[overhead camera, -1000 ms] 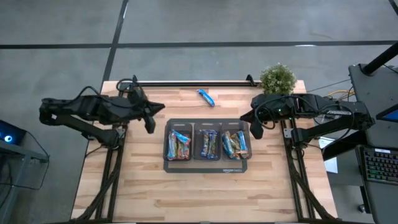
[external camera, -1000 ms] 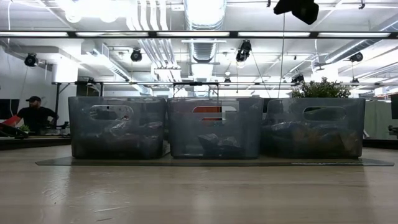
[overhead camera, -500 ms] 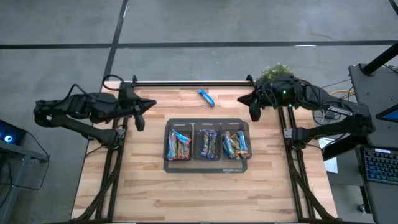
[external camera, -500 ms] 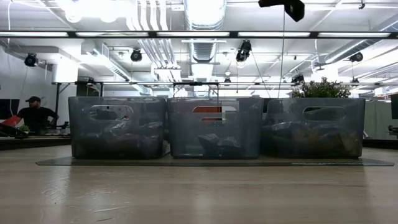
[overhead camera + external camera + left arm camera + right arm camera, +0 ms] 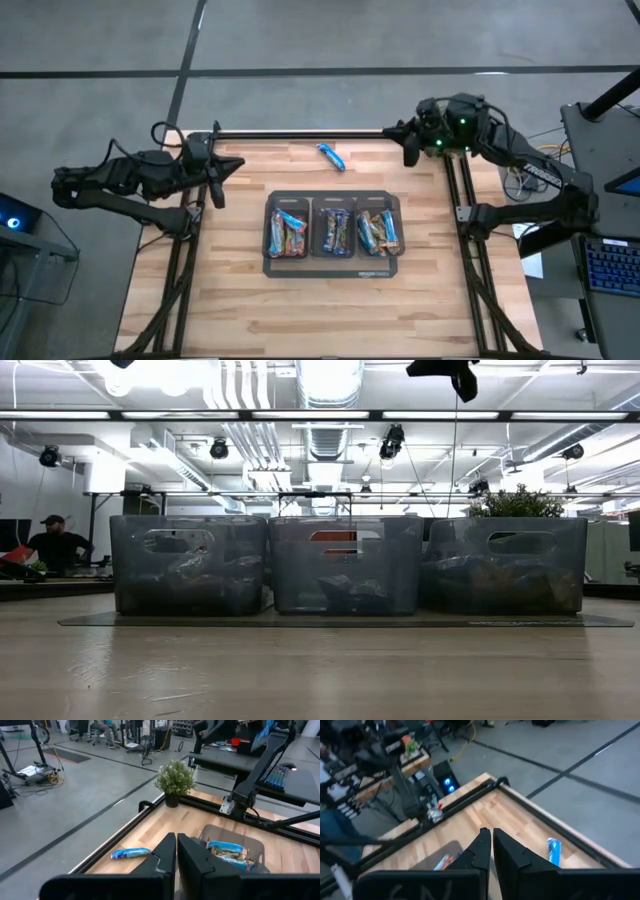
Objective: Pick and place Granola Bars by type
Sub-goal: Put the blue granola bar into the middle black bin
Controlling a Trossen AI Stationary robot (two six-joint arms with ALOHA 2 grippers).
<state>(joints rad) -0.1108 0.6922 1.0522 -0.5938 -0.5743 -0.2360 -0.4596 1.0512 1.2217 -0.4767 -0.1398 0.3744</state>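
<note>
Pale striped wooden surface (image 5: 300,300); dark grey tray (image 5: 332,266); shiny blue wrapped bar (image 5: 331,156); green leafy potted plant (image 5: 175,778).

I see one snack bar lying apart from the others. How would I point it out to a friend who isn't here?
Start at the wooden table and find the dark tray of three bins in its middle. Look past it toward the far edge with the black rail. There lies a blue bar, alone on bare wood, while every other bar sits inside a bin.

Both arms have pulled back toward the table's far corners, the right gripper (image 5: 408,152) now over the plant.
</note>
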